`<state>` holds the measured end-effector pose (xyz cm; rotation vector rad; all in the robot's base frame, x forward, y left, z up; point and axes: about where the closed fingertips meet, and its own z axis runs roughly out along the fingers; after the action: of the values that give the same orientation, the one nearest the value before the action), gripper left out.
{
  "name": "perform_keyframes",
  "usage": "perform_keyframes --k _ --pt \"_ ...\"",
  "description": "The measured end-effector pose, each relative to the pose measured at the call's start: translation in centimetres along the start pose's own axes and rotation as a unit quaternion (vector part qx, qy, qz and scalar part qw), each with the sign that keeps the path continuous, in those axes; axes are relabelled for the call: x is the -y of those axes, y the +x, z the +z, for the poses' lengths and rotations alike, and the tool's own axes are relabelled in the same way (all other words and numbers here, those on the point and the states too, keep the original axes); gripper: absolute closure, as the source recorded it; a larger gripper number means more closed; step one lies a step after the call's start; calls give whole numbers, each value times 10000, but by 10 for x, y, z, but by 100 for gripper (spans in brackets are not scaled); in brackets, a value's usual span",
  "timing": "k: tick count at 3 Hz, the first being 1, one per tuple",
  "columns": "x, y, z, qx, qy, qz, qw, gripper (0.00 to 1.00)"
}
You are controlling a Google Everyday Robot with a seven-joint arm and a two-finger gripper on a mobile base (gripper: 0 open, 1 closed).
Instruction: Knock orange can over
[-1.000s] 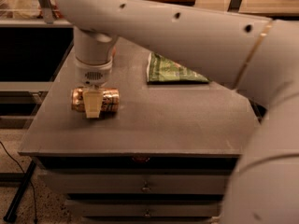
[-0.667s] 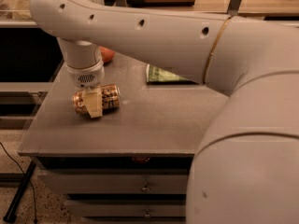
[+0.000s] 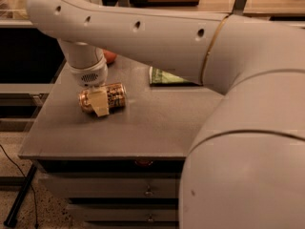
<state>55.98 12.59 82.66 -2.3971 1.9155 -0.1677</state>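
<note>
The orange can (image 3: 103, 97) lies tipped at the left of the counter (image 3: 157, 128). The gripper (image 3: 99, 102) sits over it; I cannot tell how the jaws stand. Best to lift straight up so the can does not roll.

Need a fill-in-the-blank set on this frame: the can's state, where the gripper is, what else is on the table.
1. The slim orange-gold aluminium can lies on its ____ on the grey tabletop.
2. The gripper is down at the table's left end, right against the ____.
3. The flat packet farther back, partly hidden by the white arm, is ____ in colour.

Missing words: side; can; green.
</note>
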Motion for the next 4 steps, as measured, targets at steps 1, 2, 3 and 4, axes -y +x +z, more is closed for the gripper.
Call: perform_keyframes --k 1,2,3,4 --pt "2 1 -5 -33 13 -2 10000 36" --pt "7 6 -4 -192 70 -4 9998 13" --pt "7 6 -7 -194 69 -4 9998 0" --pt "12 10 -4 -339 115 2 9994 0"
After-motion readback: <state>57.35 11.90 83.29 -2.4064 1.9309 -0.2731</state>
